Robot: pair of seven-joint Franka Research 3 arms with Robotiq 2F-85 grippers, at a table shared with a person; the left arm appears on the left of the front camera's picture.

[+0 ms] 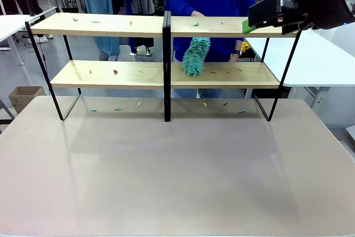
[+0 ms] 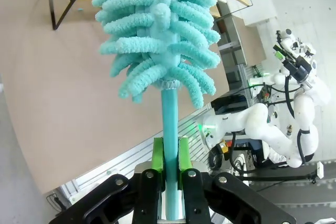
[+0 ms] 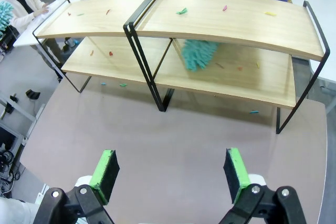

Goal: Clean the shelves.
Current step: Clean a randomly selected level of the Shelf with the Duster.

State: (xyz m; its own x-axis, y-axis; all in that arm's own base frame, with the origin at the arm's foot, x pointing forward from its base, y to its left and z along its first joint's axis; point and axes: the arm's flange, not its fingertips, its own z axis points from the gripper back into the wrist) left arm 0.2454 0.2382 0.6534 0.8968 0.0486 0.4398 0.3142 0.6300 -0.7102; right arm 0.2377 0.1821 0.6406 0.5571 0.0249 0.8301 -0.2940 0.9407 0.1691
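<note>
Front cam is sitting high above the robot's edge of the wide beige tabletop (image 1: pixel 177 181), facing down across it, mid-range, at the two-tier light-wood shelves in a thin black metal frame (image 1: pixel 111 25). Right wrist cam is hanging up above the robot's side, tilting down past the right gripper (image 3: pixel 170 169) at the same shelves & tabletop, sharing both w/ the front cam. Left wrist cam is looking along the left gripper (image 2: pixel 170 145), v. close on a fluffy teal duster w/ a teal stick (image 2: pixel 157 40), catching a shelf-frame corner & tabletop behind.
</note>
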